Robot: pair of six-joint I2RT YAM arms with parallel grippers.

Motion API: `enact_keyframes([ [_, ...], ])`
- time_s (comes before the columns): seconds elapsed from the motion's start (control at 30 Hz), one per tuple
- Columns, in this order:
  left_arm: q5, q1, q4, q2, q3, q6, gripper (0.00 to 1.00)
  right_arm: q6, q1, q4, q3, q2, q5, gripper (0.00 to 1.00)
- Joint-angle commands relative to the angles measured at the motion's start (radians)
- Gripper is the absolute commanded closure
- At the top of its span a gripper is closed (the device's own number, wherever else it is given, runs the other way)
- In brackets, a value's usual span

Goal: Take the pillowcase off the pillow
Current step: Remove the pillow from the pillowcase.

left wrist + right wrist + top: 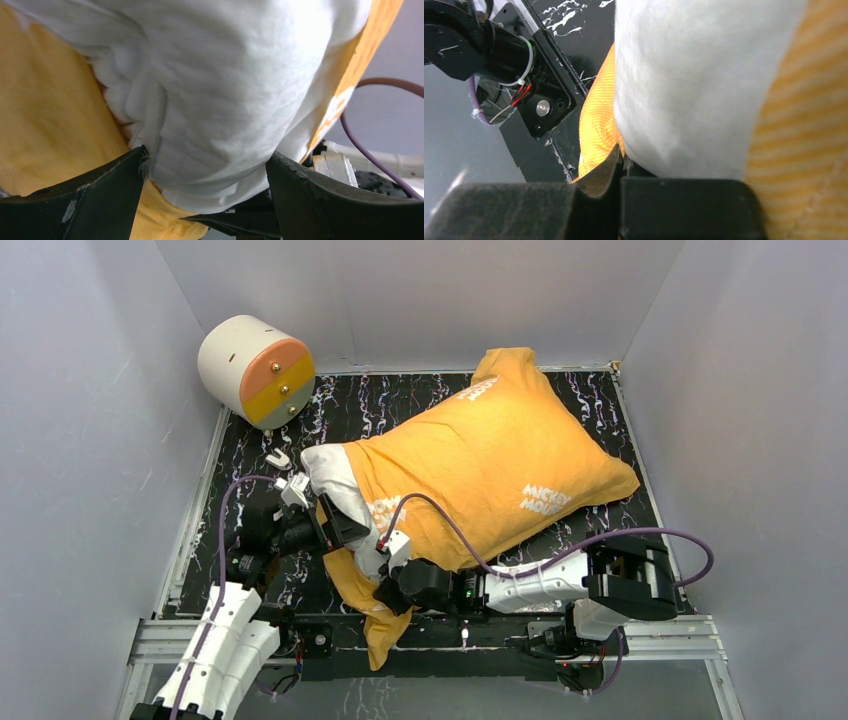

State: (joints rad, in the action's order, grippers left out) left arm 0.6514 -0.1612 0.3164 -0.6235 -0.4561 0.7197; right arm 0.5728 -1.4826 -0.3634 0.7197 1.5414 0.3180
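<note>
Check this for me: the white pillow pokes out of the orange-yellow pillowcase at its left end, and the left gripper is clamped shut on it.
Wrong on the grip. In the left wrist view the left gripper is open, its jaws spread either side of the pillow. The pillow does poke out of the pillowcase at its left end.

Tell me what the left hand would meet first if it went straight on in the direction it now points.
Most likely the plump white stuffed pillow: its bare end bulges between the fingers of the open left hand, seemingly very close. The orange-yellow fabric pillowcase lies beside it.
</note>
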Motion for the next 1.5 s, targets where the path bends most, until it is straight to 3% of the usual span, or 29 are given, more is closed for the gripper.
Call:
enact_keyframes([
  [0.0, 0.072, -0.061, -0.092, -0.03, 0.008, 0.063, 0.15, -0.045, 0.002, -0.15, -0.046, -0.06, -0.015, 0.96],
  [0.1, 0.047, -0.115, -0.241, -0.05, 0.035, 0.12, 0.21, -0.067, 0.002, -0.165, -0.048, -0.077, -0.054, 0.95],
  [0.27, 0.049, -0.197, -0.278, -0.195, -0.097, 0.049, 0.82, -0.077, 0.003, -0.123, -0.053, -0.107, -0.077, 0.93],
  [0.33, 0.015, -0.199, -0.241, -0.235, -0.175, 0.017, 1.0, -0.096, 0.001, -0.098, -0.045, -0.113, -0.151, 0.91],
  [0.47, -0.163, -0.198, -0.178, -0.306, -0.313, 0.016, 1.0, -0.138, -0.025, -0.028, -0.005, -0.098, -0.43, 0.82],
  [0.67, -0.179, -0.198, -0.239, -0.473, -0.477, 0.086, 1.0, -0.225, -0.122, 0.292, 0.181, 0.052, -0.538, 0.82],
  [0.87, -0.245, -0.192, -0.1, -0.534, -0.681, 0.0, 1.0, -0.149, -0.157, 0.186, 0.03, 0.009, -0.414, 0.83],
  [1.1, -0.266, -0.191, 0.044, -0.445, -0.628, -0.092, 1.0, -0.072, -0.156, 0.034, -0.09, -0.107, 0.075, 0.85],
  [1.13, -0.309, -0.19, 0.079, -0.407, -0.59, -0.099, 0.91, -0.058, -0.156, 0.003, -0.101, -0.124, 0.142, 0.85],
  [1.17, -0.361, -0.191, 0.109, -0.359, -0.545, -0.104, 0.71, -0.035, -0.157, -0.019, -0.107, -0.138, 0.202, 0.84],
  [1.23, -0.471, -0.19, 0.166, -0.257, -0.456, -0.095, 0.23, -0.03, -0.154, -0.086, -0.113, -0.152, 0.272, 0.82],
  [1.33, -0.55, -0.187, 0.252, -0.116, -0.347, -0.055, 0.09, -0.026, -0.153, -0.098, -0.09, -0.145, 0.338, 0.71],
  [1.47, -0.498, -0.188, 0.307, 0.027, -0.244, 0.021, 0.02, -0.009, -0.152, -0.056, -0.037, -0.119, 0.38, 0.7],
])
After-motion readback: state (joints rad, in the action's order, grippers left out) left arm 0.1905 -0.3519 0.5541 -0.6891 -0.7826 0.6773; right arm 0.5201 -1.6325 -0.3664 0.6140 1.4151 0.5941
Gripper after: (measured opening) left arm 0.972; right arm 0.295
